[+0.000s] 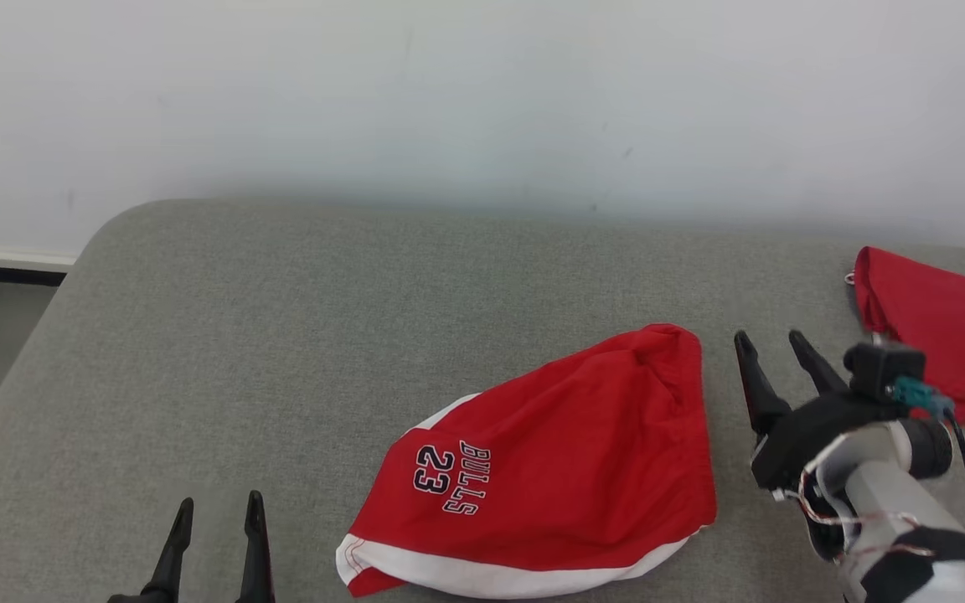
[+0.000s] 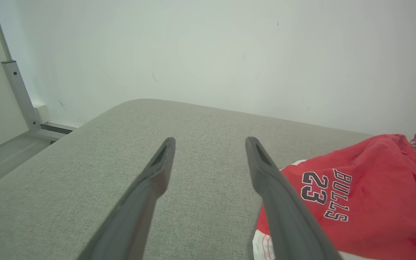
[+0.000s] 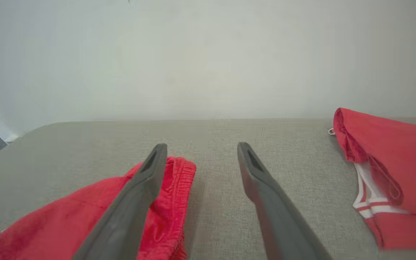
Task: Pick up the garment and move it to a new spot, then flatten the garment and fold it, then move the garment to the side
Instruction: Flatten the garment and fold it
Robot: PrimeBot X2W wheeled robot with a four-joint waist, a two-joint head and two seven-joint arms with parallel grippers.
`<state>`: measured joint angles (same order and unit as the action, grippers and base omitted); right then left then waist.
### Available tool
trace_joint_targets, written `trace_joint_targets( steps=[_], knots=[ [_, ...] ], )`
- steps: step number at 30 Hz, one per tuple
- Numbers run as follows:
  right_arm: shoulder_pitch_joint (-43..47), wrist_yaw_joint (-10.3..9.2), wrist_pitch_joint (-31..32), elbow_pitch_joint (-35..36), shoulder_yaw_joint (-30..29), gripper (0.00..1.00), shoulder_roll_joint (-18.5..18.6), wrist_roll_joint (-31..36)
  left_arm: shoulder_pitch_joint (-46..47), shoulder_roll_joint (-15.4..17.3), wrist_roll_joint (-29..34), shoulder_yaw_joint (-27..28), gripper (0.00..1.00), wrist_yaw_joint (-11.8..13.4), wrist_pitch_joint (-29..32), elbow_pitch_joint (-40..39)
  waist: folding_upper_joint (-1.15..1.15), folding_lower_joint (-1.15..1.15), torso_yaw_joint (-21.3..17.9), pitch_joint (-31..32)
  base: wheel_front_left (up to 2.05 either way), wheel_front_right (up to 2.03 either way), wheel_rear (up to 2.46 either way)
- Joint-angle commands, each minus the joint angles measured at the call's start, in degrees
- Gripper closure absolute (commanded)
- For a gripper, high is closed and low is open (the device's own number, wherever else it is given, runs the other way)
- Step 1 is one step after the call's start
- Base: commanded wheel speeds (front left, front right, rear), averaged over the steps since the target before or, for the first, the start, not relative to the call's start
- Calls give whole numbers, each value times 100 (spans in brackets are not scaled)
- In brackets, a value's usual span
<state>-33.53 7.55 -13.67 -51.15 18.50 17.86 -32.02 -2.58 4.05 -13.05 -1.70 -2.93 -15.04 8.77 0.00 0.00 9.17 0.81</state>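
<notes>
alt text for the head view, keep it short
Red Bulls 23 shorts lie crumpled on a grey padded surface, the open right tool just beside them. The open left tool sits at lower left; another red garment lies far right.

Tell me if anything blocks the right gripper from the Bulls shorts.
Nothing visible. The open right gripper is just right of the shorts, bare cushion between; the other red garment lies farther right.

My left gripper (image 1: 219, 501) rests low at my left, its two dark fingers (image 1: 255, 536) spread wide and pointing forward. My right gripper (image 1: 769, 337) reaches further ahead on its pale forearm (image 1: 885, 502), fingers likewise parted, tilted leftward
</notes>
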Motion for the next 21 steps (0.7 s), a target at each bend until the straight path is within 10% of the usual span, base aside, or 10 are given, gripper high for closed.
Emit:
trace_joint_targets(
  steps=[1, 11, 21],
  knots=[
    [238, -17, -39, 130, 25, 0, 72, -88, -83, -14, 50, 25, 0, 24, -15, -32, 0, 0, -74, 64, 0, 0, 0],
    [2200, -17, 102, 1569, -73, 0, 90, -465, -162, -1, 148, 73, 0, 20, -15, -198, 0, 0, -131, -13, 0, 0, 0],
    [3265, -17, 974, 3082, -217, 0, 371, 509, -117, 36, 141, -83, 0, -119, -14, 37, 0, 0, -65, -119, 0, 0, 0]
  ],
)
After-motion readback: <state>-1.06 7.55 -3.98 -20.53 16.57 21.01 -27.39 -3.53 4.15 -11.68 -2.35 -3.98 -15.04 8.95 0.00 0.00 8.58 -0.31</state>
